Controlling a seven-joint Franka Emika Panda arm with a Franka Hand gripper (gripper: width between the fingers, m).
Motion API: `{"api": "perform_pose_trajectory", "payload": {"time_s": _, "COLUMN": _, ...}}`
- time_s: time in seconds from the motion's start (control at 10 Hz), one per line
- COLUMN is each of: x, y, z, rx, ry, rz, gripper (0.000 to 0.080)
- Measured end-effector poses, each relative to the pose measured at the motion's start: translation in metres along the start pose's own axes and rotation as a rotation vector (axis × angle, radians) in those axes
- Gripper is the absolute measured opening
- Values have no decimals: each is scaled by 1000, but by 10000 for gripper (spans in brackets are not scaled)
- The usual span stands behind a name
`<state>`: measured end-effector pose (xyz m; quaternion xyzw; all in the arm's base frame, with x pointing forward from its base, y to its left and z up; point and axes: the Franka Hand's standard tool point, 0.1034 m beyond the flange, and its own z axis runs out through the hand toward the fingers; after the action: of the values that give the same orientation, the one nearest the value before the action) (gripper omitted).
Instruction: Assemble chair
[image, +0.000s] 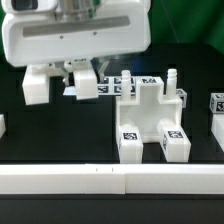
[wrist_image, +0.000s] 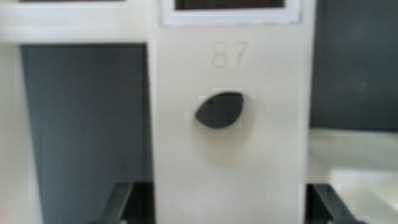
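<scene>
The partly built chair (image: 150, 117) stands right of the middle in the exterior view, a blocky white body with tags on its front feet and two pegs sticking up. My gripper (image: 80, 84) hangs to the exterior view's left of it, a little above the table, shut on a loose white chair part (image: 86, 87) that carries a tag. In the wrist view this part (wrist_image: 222, 150) fills the gap between the dark fingers (wrist_image: 127, 203), showing a dark oval hole (wrist_image: 221, 110) and a tag at its far end. The gripper (wrist_image: 222, 206) clamps both its sides.
The held part's other leg hangs just to the exterior view's left of the gripper. The marker board (image: 128, 80) lies behind the chair. Another tagged white part (image: 217, 103) sits at the right edge, one more (image: 2, 126) at the left edge. A white rail (image: 110, 180) runs along the front.
</scene>
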<state>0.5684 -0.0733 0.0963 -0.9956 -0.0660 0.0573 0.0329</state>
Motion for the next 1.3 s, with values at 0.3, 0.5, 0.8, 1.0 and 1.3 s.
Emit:
{"api": "perform_pose_trajectory", "payload": {"time_s": 0.3, "x": -2, "y": 0, "z": 3, "rx": 1, "ry": -6, "rz": 1, "gripper": 288}}
{"api": "perform_pose_trajectory", "payload": {"time_s": 0.5, "x": 3, "y": -10, "z": -8, "rx": 8, "ry": -22, "rz": 54, "gripper": 288}}
{"api": "perform_pose_trajectory", "payload": {"time_s": 0.8, "x": 30, "y": -46, "z": -37, "rx": 7, "ry": -5, "rz": 120, "gripper": 288}}
{"api": "perform_pose_trajectory", "payload": {"time_s": 1.0, "x": 43, "y": -69, "z": -37, "rx": 2, "ry": 13, "rz": 101, "gripper": 288}}
{"api": "perform_pose_trajectory", "payload": {"time_s": 1.3, "x": 42, "y": -67, "z": -35, "rx": 2, "ry": 8, "rz": 105, "gripper": 288}}
